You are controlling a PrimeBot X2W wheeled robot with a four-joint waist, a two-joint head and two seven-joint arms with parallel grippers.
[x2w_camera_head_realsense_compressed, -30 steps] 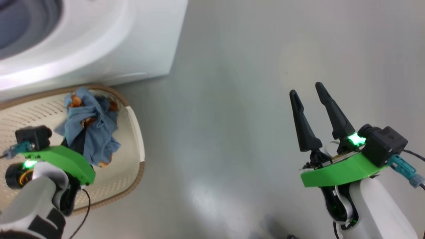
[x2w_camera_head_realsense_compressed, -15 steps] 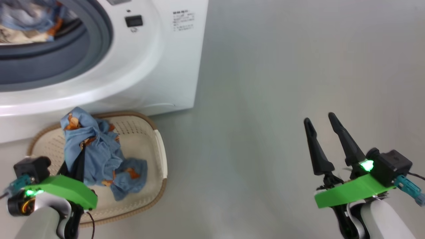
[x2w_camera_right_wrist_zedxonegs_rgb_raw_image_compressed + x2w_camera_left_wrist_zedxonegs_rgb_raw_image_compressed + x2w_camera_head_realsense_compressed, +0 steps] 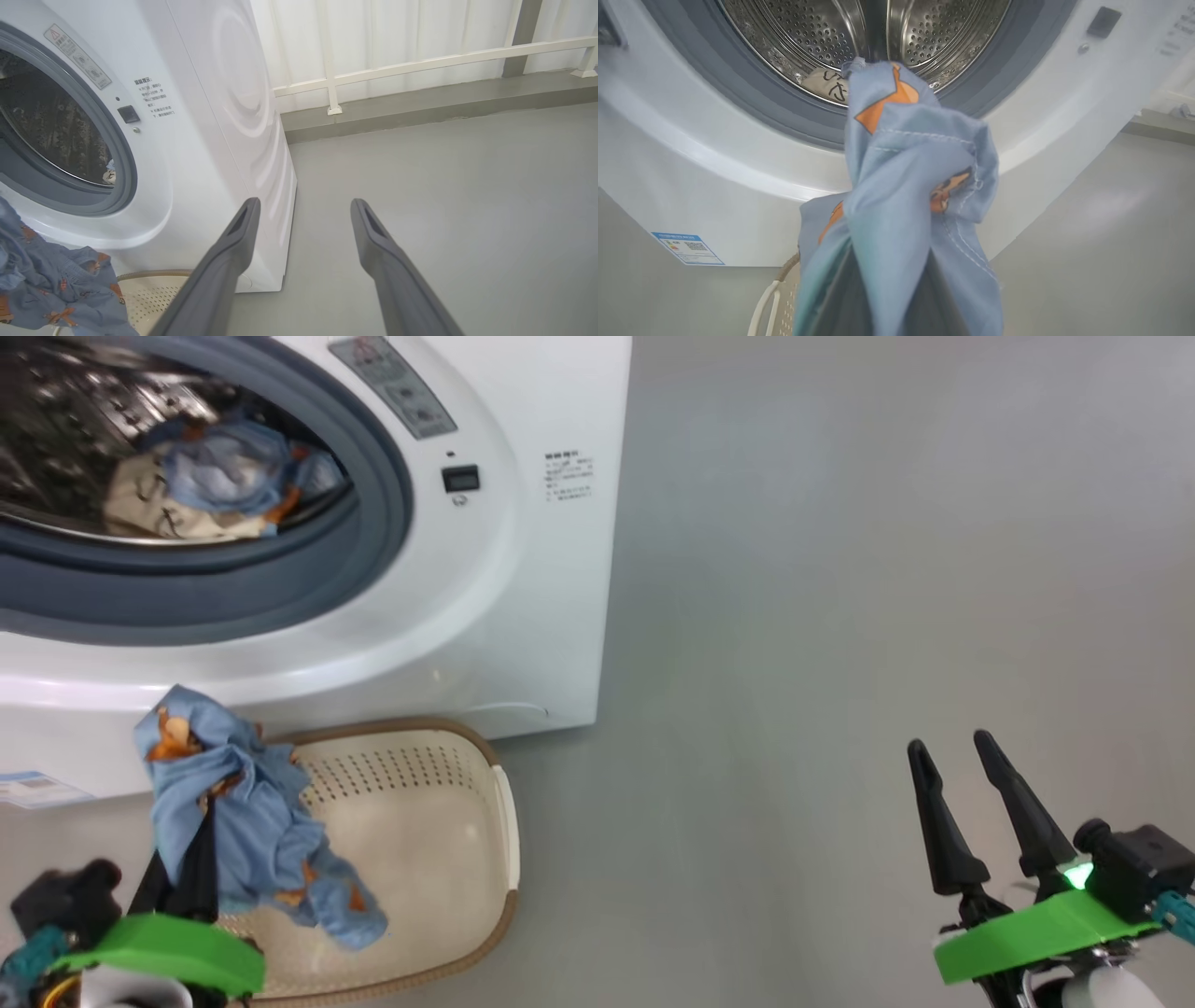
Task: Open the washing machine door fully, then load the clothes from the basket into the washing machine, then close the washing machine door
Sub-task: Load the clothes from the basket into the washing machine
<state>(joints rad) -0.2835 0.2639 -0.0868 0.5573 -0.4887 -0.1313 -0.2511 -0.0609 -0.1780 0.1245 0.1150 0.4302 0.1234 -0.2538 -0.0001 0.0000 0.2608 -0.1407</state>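
Drum mouth [image 3: 112, 420]: was found unblocked, with clothes [image 3: 201, 490] piled low inside.
Floor [image 3: 840, 616]: was seen open right of the washing machine [image 3: 523, 569].

White railing [image 3: 420, 63] stands on low grey kerb [image 3: 420, 109]. Pale ribbed panels [image 3: 397, 28] behind kerb. Grey post [image 3: 522, 37] toward kerb's right end. Smooth grey floor [image 3: 458, 186] in front of kerb.
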